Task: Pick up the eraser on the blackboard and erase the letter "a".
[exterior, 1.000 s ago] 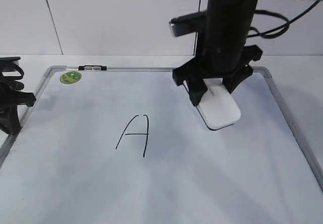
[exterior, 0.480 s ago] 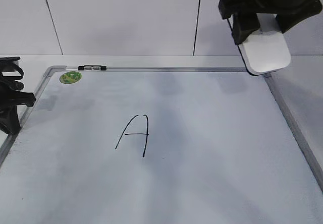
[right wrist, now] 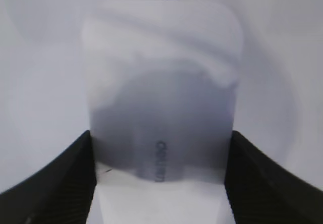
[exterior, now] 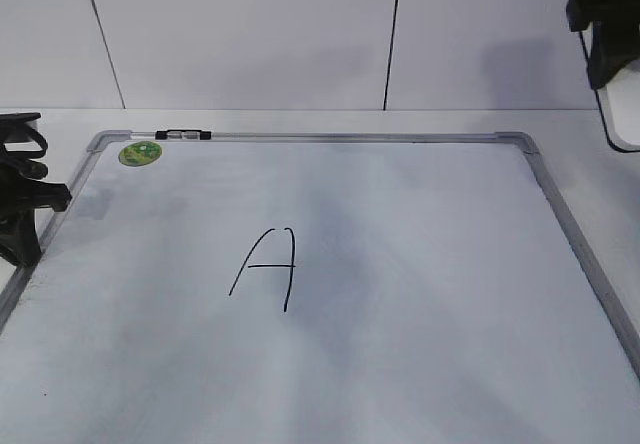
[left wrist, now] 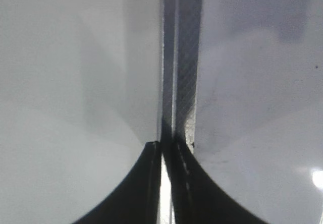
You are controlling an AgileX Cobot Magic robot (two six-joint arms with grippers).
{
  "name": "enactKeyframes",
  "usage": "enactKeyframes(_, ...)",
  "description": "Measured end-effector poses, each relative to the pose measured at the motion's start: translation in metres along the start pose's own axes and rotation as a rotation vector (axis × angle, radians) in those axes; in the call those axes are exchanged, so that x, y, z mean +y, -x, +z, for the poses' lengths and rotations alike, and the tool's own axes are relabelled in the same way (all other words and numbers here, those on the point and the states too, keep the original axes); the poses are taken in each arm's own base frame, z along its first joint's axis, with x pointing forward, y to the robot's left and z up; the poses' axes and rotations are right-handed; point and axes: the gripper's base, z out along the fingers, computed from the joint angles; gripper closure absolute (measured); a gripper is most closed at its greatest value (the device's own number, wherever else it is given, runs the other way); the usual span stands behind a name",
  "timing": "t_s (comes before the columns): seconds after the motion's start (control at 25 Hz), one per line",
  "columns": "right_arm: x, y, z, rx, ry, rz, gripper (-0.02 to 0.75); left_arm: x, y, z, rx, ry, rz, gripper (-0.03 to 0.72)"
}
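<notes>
Right gripper (right wrist: 159, 178) clamps eraser (right wrist: 161, 82) lengthwise, seemingly pointing away.

One blackboard (exterior: 540, 179), one eraser (right wrist: 161, 88)

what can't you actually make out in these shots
- Eraser, exterior view: mostly cut off by the right edge; only a sliver shows under the right tool.
- Eraser's grey lettering, right wrist view: too blurred to read.
- Left tool, left wrist view: the tips meet over the blackboard frame; nothing seen between them.
- Lowercase "a": in no view; only the capital "A" shows.
</notes>
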Motion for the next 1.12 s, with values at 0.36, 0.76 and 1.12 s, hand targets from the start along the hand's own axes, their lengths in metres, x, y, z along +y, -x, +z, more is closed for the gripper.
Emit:
enactKeyframes(0.36,-0.026,0.004,0.026,0.089,0.008,0.077,0.182,-0.001,0.0,0.0,0.0,-0.008,-0.006,0.658)
enactKeyframes(0.76,-0.014,0.007,0.079,0.231,0.039,0.036,0.182,-0.001,0.0,0.0,0.0,-0.013,-0.01,0.658)
enactKeyframes(1.12,-0.012,0.005,0.125,0.356,0.096,0.054,0.182,-0.001,0.0,0.0,0.0,-0.016,-0.005,0.658)
